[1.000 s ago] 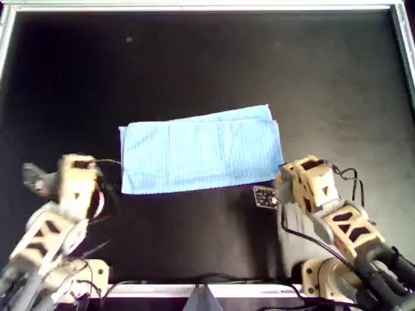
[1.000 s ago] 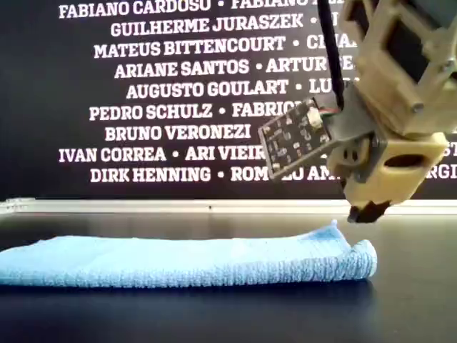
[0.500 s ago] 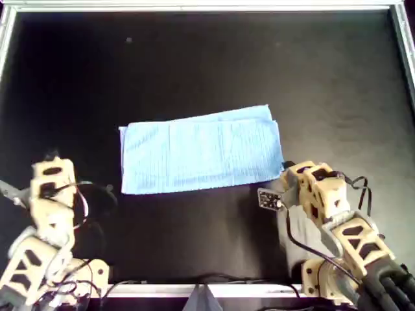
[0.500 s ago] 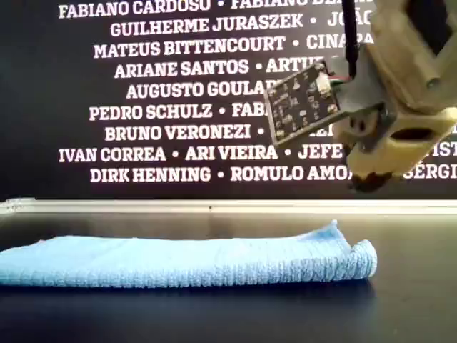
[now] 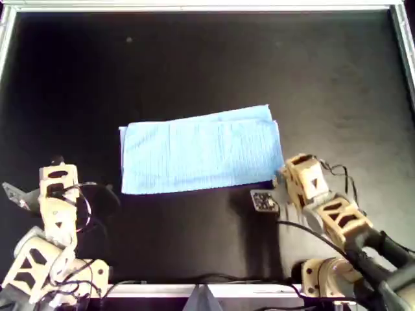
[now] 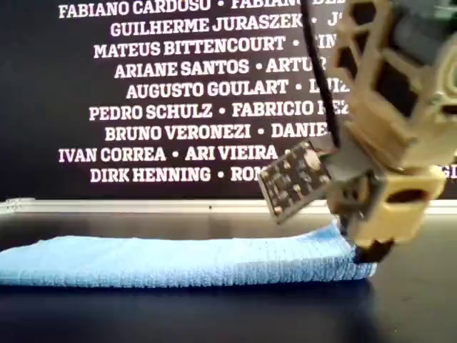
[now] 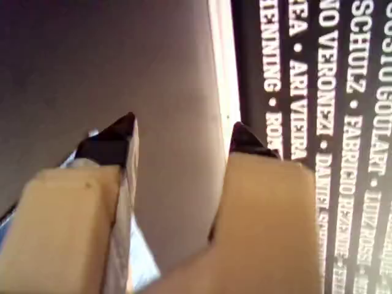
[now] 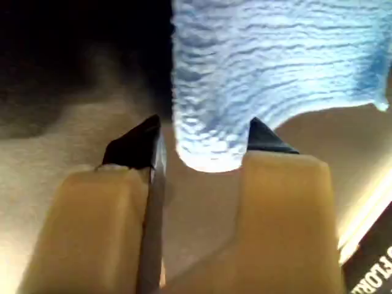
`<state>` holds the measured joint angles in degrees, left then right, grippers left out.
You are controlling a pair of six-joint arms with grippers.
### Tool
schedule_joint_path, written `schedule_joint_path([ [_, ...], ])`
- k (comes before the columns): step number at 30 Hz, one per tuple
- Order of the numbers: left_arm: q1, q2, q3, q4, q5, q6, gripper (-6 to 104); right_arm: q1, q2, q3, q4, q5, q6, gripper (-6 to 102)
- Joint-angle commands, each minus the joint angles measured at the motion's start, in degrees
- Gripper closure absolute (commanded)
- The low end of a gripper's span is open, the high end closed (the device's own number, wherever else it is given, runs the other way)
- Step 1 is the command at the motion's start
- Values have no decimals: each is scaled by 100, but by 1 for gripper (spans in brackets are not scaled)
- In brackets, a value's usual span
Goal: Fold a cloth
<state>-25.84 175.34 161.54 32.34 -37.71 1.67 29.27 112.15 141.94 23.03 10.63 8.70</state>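
Observation:
The light-blue cloth (image 5: 201, 152) lies folded into a long rectangle in the middle of the black table. My right gripper (image 5: 280, 176) is down at its near right corner in the overhead view. In the right wrist view the rounded cloth corner (image 8: 208, 131) sits between the spread fingertips (image 8: 138, 147) of the open gripper (image 8: 202, 144). The exterior view shows the same gripper (image 6: 365, 250) low at the cloth's (image 6: 178, 261) right end. My left gripper (image 5: 57, 163) hangs off the cloth, toward the overhead view's lower left. It stands open (image 7: 180, 135) with nothing between its fingers.
A small circuit board (image 5: 263, 200) juts from the right wrist beside the cloth's near edge. A white rail (image 5: 194, 6) frames the table's far side. A dark wall with white printed names (image 6: 178, 93) stands behind the table in the exterior view.
The right gripper has dropped and moved forward, so its open jaws now straddle the cloth's corner. The left arm pulled back from the cloth's left edge, then held still.

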Motion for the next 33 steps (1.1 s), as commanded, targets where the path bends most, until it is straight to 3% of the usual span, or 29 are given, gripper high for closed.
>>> schedule_joint_path([
  [1,-141,105,-123,-114,563,-18,43,9,9,-483,-70,-26,26,38],
  [5,-70,105,-62,-114,1494,-18,43,-18,-62,-545,-70,-26,18,38],
  [7,-44,105,-62,-114,1687,-26,43,-18,-149,-563,-70,-26,18,38],
  [10,97,62,18,-88,1705,-149,43,-26,-325,-554,-70,-26,26,38],
  [14,958,62,563,-88,1802,-598,43,-26,-571,-589,-88,-26,35,38],
  [17,1441,53,826,-53,1828,-615,43,-26,-694,-598,-167,-18,35,38],
  [22,1424,62,923,-35,1863,-650,43,-44,-835,-782,-185,70,35,38],
  [28,1424,53,940,26,2540,-668,44,-193,-1336,-1327,-185,70,26,38],
  [33,1424,53,949,167,2602,-668,44,-272,-1608,-1450,-185,18,26,38],
])
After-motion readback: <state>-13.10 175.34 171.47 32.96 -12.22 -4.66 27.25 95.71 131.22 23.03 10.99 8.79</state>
